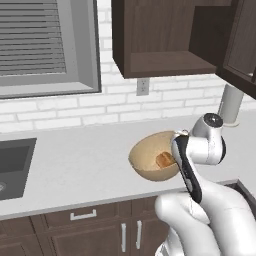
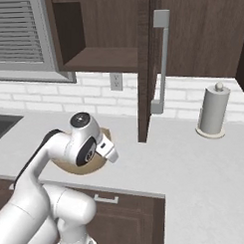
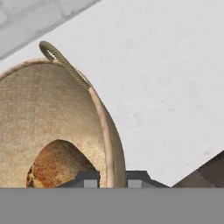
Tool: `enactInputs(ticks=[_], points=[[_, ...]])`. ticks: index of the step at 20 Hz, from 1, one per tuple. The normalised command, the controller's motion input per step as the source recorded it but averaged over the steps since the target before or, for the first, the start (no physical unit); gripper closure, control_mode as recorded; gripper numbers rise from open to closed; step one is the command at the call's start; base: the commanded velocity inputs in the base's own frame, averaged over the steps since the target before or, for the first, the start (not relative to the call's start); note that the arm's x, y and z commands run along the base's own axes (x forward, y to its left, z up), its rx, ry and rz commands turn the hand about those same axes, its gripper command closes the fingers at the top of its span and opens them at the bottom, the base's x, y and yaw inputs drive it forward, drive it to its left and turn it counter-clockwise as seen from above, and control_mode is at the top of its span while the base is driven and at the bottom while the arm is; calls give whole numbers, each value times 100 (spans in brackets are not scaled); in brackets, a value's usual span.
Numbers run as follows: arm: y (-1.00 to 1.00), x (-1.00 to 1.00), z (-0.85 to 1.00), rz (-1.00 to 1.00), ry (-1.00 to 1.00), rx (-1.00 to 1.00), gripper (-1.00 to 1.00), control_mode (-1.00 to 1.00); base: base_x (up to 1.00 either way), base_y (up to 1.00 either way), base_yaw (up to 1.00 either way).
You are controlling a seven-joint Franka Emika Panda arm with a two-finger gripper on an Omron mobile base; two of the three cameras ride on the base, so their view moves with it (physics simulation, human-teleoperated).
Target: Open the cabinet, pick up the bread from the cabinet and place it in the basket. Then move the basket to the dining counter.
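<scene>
While the bread (image 3: 59,164) lies inside the basket (image 3: 52,109) on the worktop (image 3: 162,87), my gripper (image 3: 113,177) pinches the basket's rim, jaws nearly shut.

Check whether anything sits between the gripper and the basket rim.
Nothing visible does. In the hand view the gripper straddles the rim of the basket, one fingertip inside by the bread, the other outside above the grey worktop.
</scene>
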Motion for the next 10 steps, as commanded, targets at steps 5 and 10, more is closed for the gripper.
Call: enactInputs(ticks=[5,10], points=[[0,-31,53,-14,-4,2,100,-100,0,0,0],[-1,-33,43,-19,-1,6,100,-100,0,0,0]])
